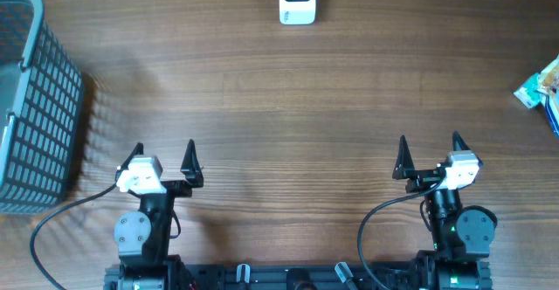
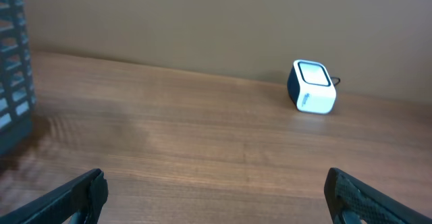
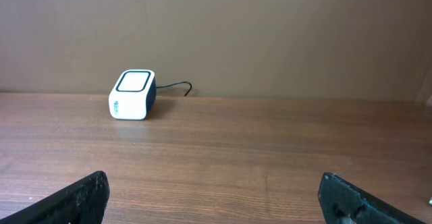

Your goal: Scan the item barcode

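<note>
A white and dark barcode scanner stands at the table's far edge, also seen in the left wrist view and the right wrist view. An item in blue and green packaging lies at the right edge, partly cut off. My left gripper rests open near the front left, nothing between its fingers. My right gripper is open too at the front right, holding nothing, its fingers wide apart. Both are far from the scanner and the item.
A grey plastic basket stands at the left edge of the wooden table. A thin cable runs behind the scanner to the wall.
</note>
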Controlling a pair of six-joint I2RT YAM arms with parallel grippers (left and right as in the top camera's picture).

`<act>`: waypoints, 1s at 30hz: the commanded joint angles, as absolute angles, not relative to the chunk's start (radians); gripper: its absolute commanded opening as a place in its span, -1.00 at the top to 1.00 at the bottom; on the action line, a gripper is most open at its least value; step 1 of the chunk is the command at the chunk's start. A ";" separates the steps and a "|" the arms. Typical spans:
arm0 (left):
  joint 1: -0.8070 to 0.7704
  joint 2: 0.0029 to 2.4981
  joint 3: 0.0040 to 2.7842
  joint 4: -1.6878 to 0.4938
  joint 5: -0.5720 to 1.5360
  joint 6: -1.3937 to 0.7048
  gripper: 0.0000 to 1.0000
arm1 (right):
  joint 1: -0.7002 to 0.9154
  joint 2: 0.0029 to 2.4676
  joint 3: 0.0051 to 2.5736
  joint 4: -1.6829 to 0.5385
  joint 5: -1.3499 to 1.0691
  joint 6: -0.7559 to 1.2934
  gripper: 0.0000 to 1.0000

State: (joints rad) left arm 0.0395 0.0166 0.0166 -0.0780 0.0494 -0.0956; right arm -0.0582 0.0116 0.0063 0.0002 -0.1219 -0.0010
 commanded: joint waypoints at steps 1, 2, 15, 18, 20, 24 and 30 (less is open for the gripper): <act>0.061 0.003 0.006 -0.076 0.031 -0.112 -1.00 | -0.065 0.004 0.006 0.004 -0.105 0.007 -0.99; 0.062 0.003 0.006 -0.076 0.031 -0.112 -1.00 | -0.065 0.004 0.006 0.004 -0.105 0.007 -0.99; 0.062 0.003 0.006 -0.078 0.028 0.068 -1.00 | -0.065 0.004 0.006 0.005 -0.105 0.007 -0.99; 0.062 0.003 0.006 -0.078 0.024 0.074 -1.00 | -0.065 0.004 0.006 0.004 -0.105 0.007 -0.99; 0.062 0.003 0.006 -0.078 0.015 0.076 -1.00 | -0.065 0.004 0.006 0.004 -0.105 0.007 -0.99; 0.062 0.003 0.006 -0.077 -0.006 0.098 -1.00 | -0.065 0.004 0.006 0.004 -0.105 0.007 -0.99; 0.062 0.003 0.006 -0.077 -0.007 0.101 -1.00 | -0.065 0.004 0.006 0.004 -0.105 0.007 -0.99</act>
State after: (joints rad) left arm 0.0547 0.0143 0.0166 -0.0788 0.0113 0.0780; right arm -0.0582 0.0116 0.0063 0.0002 -0.1219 -0.0010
